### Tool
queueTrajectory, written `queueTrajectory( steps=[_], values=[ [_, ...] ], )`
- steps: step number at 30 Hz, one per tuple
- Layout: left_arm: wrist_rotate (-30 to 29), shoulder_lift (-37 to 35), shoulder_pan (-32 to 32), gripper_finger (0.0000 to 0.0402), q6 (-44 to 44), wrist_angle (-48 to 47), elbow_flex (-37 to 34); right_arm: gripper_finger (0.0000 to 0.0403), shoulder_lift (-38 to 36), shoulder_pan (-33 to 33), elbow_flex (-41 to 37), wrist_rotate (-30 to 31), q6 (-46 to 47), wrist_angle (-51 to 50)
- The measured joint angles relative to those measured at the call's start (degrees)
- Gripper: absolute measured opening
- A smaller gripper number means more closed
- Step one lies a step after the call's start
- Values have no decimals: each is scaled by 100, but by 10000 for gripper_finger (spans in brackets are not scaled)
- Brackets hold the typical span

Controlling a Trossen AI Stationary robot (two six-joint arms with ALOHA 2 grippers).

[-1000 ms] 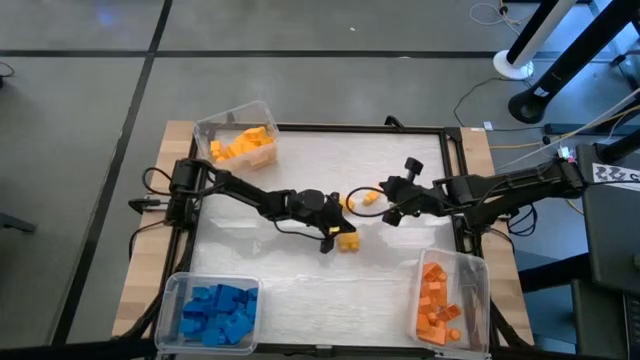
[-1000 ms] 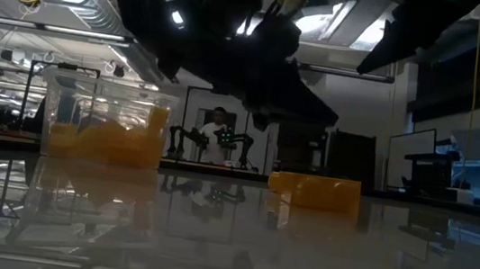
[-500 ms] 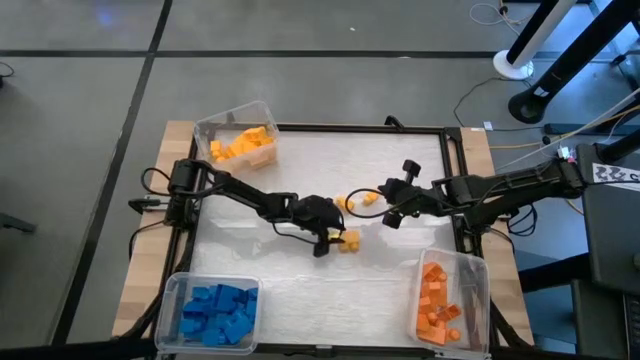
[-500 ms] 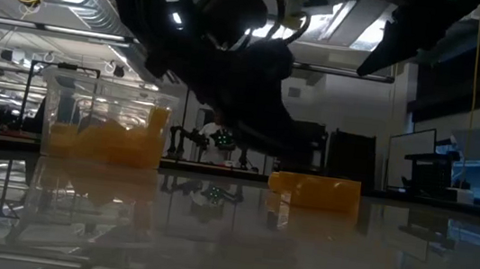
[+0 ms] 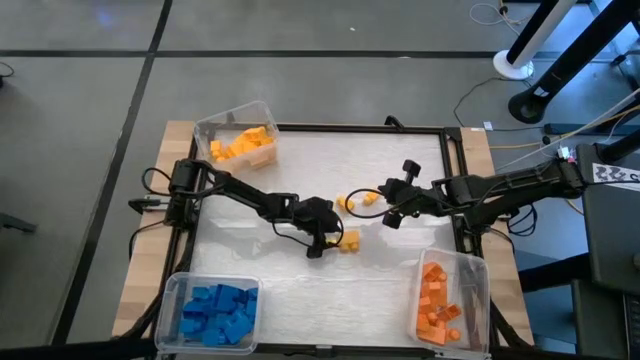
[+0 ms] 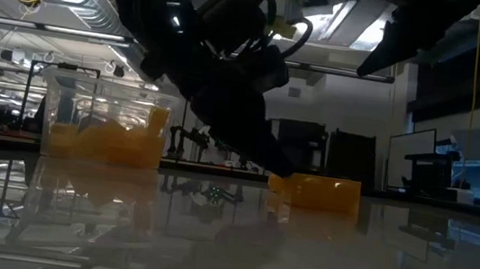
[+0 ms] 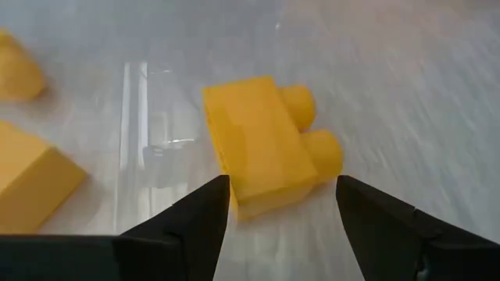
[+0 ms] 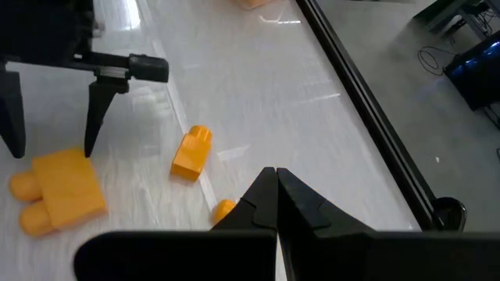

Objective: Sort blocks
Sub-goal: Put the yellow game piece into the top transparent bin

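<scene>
yellow brick (image 7: 262,144) looks light, rigid, slick; your left gripper (image 7: 281,204), fingers spread wide, should pinch its flat sides. right gripper (image 8: 275,187) is closed, empty.

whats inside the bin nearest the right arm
The clear bin holds orange blocks, piled loosely. Whatever lies beneath the top layer is covered.

Three clear bins (image 5: 239,143), apparently three loose yellow blocks (image 5: 348,240), two arms.
</scene>
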Motion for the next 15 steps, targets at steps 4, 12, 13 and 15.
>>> queueTrajectory(
  steps=[4, 12, 13, 15],
  values=[
    [22, 100, 1, 224, 185, 88, 0, 1, 0, 0, 0, 2, 0, 0],
    [23, 302, 7, 224, 472, 376, 2, 1, 2, 0, 0, 2, 0, 0],
    [21, 317, 7, 224, 491, 374, 1, 1, 2, 0, -1, 2, 0, 0],
    [21, 332, 6, 224, 494, 407, -4, 1, 2, 0, 0, 4, 2, 2]
  ],
)
